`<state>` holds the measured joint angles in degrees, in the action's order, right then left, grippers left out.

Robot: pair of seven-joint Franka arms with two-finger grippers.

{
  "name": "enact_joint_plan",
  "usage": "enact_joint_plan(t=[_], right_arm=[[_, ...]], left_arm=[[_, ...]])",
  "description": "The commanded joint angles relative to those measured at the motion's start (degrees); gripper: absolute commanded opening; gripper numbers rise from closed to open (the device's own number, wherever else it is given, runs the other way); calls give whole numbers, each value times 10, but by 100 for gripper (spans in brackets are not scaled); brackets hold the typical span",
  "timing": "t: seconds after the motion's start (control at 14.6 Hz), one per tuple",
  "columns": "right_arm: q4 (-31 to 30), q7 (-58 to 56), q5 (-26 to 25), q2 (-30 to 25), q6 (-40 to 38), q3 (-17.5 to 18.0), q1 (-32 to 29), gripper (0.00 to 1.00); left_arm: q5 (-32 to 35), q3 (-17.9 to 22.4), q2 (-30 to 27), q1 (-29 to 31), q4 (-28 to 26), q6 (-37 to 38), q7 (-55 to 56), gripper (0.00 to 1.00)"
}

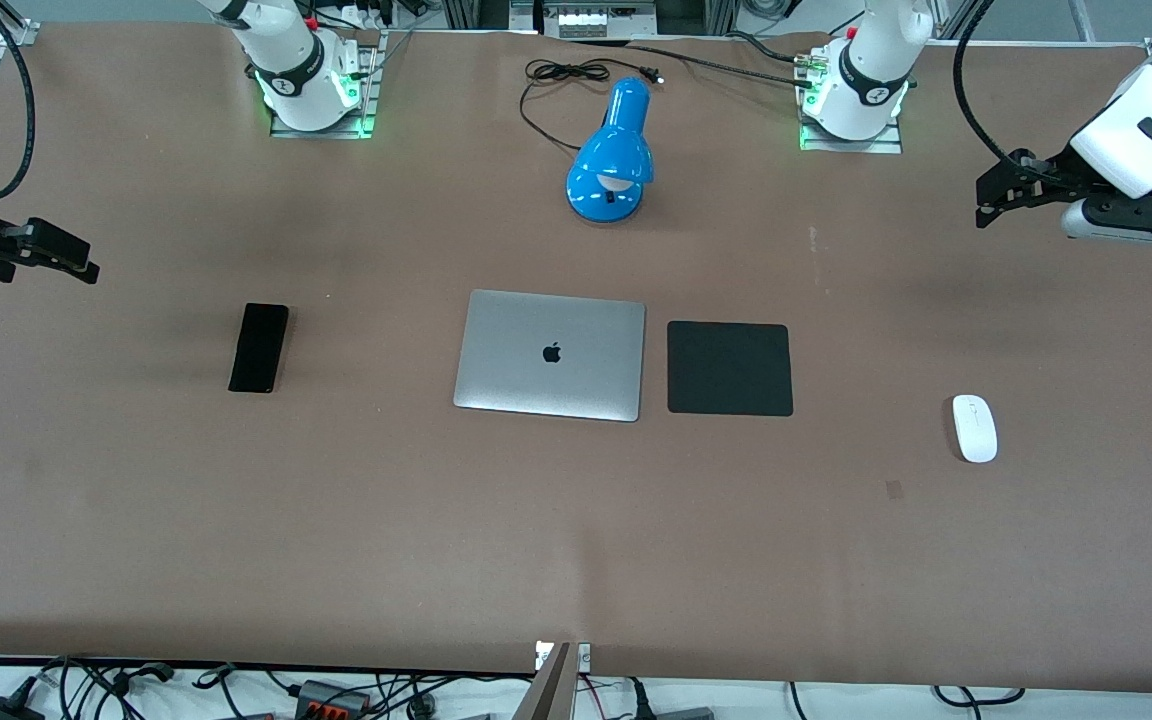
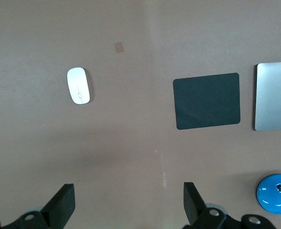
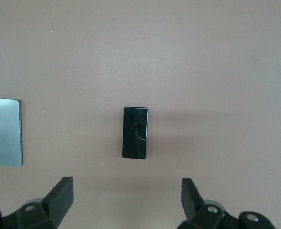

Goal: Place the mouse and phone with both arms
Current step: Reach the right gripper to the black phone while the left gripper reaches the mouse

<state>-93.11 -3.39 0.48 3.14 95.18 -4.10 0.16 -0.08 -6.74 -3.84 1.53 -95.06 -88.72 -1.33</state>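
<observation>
1. From the front we see the whole table (image 1: 136, 520): the phone (image 1: 258, 347) toward the right arm's end, the closed laptop (image 1: 549, 355) in the middle, the pad (image 1: 729, 368) just beside it, and the mouse (image 1: 974, 428) toward the left arm's end, a little nearer the camera than the pad.
2. Only the front view shows both bases and the cord of the blue lamp (image 1: 612, 168), which stands farther from the camera than the laptop.
3. The left wrist view adds what the front cannot: the left gripper (image 2: 126, 202) with its fingers (image 2: 61, 202) spread wide, holding nothing, the mouse well clear of them.
4. The right wrist view shows the right gripper (image 3: 126, 198) equally wide and empty, with the phone lying flat between its fingers' lines yet untouched.
5. Both arms hang raised at the table's ends, the left gripper (image 1: 996, 195) and right gripper (image 1: 56, 255) each over bare tabletop.
</observation>
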Motion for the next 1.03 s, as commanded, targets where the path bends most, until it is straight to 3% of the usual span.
enact_joint_plan(t=[0.0,0.68,0.96], right_arm=[[-4,-5,-7,-9,2,8,-7,100],[-12,0,-21,47,5,9,8,100],[-95,36,-39,48,66,9,8,100]], left_arm=[[-4,-3,7,3,16,11,6,100],[-3,-3,10,1,15,19,3,100],[-8,8,53,21,22,34,3,100]])
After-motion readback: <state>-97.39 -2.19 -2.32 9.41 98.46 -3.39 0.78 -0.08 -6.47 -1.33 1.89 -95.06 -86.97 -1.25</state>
